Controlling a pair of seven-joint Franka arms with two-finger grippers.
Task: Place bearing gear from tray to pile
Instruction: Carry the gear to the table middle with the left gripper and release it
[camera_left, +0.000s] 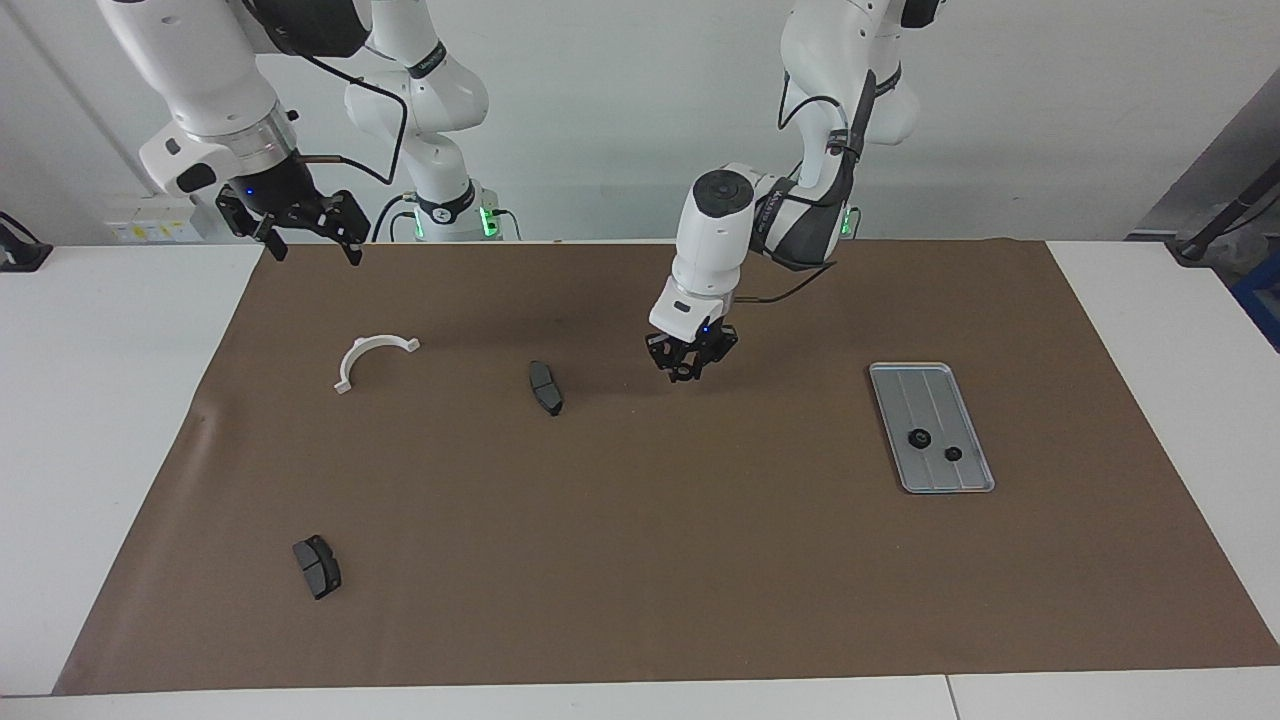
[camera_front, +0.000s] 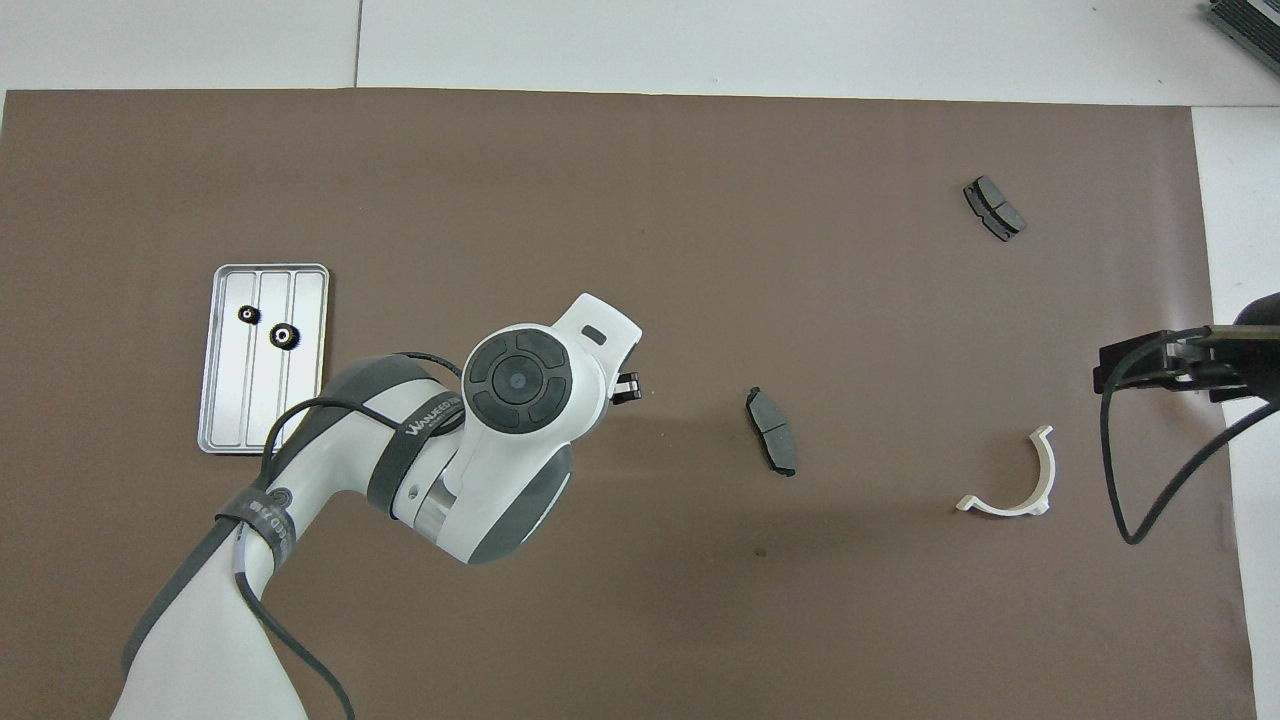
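Small black round bearing gear (camera_left: 684, 374) sits pinched in the left gripper (camera_left: 686, 372), jaws nearly closed, above the brown mat between the ridged silver-grey metal tray (camera_left: 931, 427) and a dark grey brake pad (camera_left: 545, 387). The right gripper (camera_left: 297, 225) waits raised, jaws wide.

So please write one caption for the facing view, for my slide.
Left end effector carries a small dark part over the mat toward a brake pad; two gears remain in the tray.
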